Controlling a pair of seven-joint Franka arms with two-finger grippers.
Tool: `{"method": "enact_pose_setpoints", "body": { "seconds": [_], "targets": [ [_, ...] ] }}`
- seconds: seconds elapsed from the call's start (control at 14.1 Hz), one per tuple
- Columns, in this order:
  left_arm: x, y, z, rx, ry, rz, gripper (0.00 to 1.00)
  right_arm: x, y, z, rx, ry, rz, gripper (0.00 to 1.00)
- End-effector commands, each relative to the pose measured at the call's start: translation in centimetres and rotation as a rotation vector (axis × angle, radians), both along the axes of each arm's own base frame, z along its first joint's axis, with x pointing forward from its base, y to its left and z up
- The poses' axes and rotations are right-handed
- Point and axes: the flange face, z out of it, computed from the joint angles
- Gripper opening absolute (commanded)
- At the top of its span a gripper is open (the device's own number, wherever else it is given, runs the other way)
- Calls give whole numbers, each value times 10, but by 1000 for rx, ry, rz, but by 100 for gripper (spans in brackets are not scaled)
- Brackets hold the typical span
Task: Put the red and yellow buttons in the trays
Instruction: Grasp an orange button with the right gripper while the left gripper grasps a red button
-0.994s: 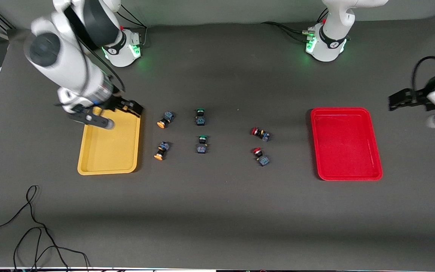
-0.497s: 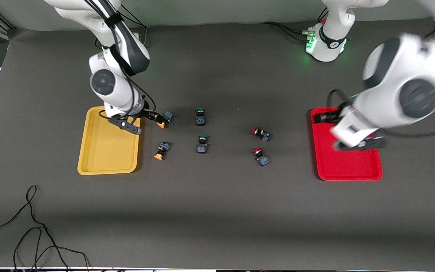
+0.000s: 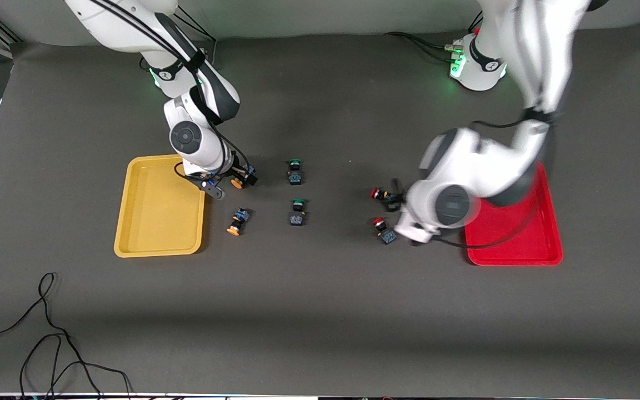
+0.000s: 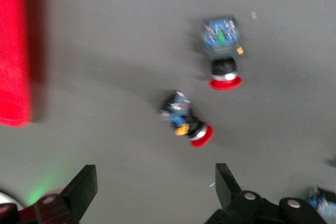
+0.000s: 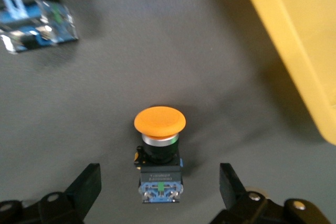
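Dark bench, all six buttons loose between the trays, both empty. Right gripper [image 5: 157, 192] swung off the yellow tray [image 3: 160, 206], now open astride the farther yellow button [image 5: 159, 148]. Left gripper [image 4: 152, 192] crossed the red tray [image 3: 525, 244], open over the red buttons [image 4: 186, 119], probably mid-move. Grasps next.

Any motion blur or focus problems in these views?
Front view: left arm smeared by motion, table things crisp. Left wrist view: soft throughout, red buttons and red tray blurred. Right wrist view: yellow button fairly sharp, yellow tray out of focus.
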Motion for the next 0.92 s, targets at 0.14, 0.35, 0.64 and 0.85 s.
{"method": "enact_pose_setpoints", "body": {
  "seconds": [0.14, 0.35, 0.64, 0.85],
  "targets": [
    [-23, -12, -37, 28, -51, 32, 100, -4, 9, -11, 4, 0, -37, 100],
    [-35, 1, -67, 25, -79, 53, 100, -4, 9, -13, 6, -1, -36, 84],
    [-27, 15, -87, 37, -56, 89, 98, -2, 6, -12, 2, -5, -38, 51],
    [-32, 6, -88, 44, -68, 103, 88, 2, 6, -2, 6, -21, -40, 31]
  ]
}}
